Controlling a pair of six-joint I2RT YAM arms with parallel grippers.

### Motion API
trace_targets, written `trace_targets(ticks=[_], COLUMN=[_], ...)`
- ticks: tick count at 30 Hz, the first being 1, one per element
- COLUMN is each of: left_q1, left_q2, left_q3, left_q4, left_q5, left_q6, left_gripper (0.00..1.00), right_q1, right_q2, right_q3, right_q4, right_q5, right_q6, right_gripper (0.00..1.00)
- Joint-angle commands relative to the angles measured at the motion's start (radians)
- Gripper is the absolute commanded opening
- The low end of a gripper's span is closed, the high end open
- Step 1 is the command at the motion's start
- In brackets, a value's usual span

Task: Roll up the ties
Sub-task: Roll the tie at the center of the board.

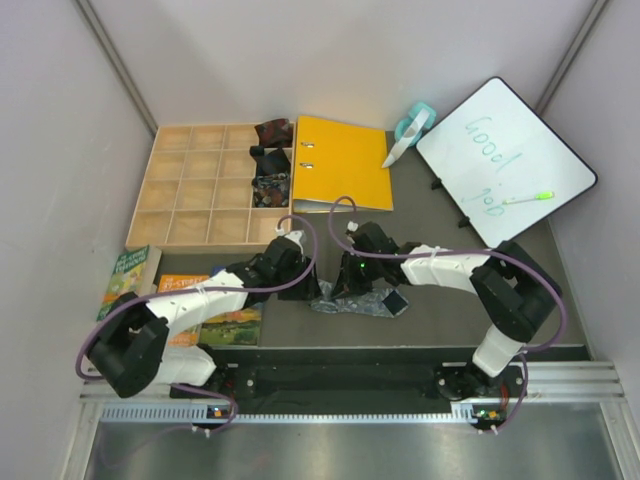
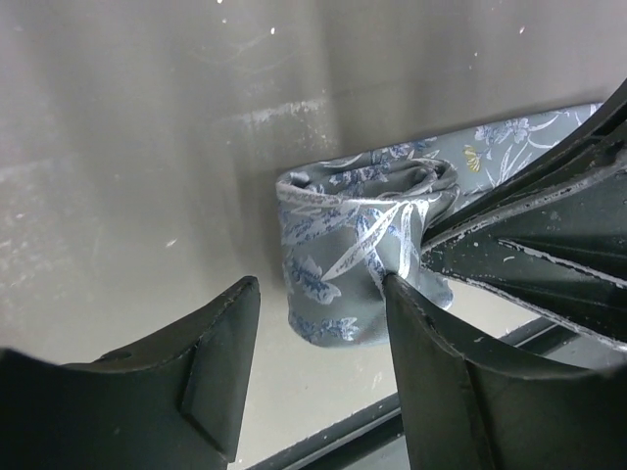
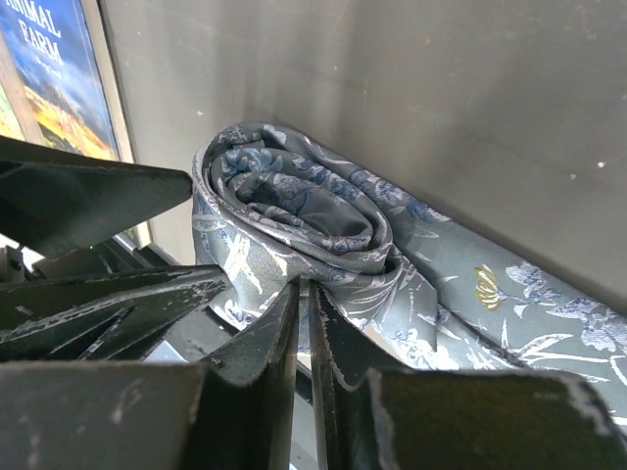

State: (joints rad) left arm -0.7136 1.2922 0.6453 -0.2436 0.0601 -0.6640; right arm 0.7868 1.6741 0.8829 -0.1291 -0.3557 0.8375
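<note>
Jaws of the right gripper (image 3: 305, 299) clamp the rolled grey-blue tie (image 3: 294, 211). Left gripper (image 2: 318, 294) stands apart around it.

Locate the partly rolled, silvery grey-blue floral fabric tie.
The grey-blue tie lies centre-front on the dark table in the top view, its rolled end between the left gripper and the right gripper, nearer than the yellow ring binder.

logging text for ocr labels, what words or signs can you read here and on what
"Good job": handwritten on the whiteboard.
"ANIMAL FARM": on the book cover in the right wrist view.
Books beside the left arm in the top view: titles too small to read.
The tie: pattern only, no text.
</note>
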Motion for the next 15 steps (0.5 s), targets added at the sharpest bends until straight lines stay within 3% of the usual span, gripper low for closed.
trace_targets(ticks=[1,8,15], left_q1=[0.006,0.008,0.008], left_q2=[0.038,0.074,0.110], left_q3=[-0.013,-0.061,-0.093], left_q4=[0.110,0.196,0.269], left_q5=[0.047,0.107,0.156], left_q6=[0.007,-0.032,-0.071], left_gripper=[0.59,0.56,0.46], right_q1=[-0.008,-0.011,-0.012], right_q2=[0.010,0.021,0.033], right_q3=[-0.030,-0.053,-0.065], right_q4=[0.003,0.023,0.031], right_q5=[0.047,0.052,0.060], right_q6=[-0.026,-0.026,-0.028], right_gripper=[0.10,0.10,0.09])
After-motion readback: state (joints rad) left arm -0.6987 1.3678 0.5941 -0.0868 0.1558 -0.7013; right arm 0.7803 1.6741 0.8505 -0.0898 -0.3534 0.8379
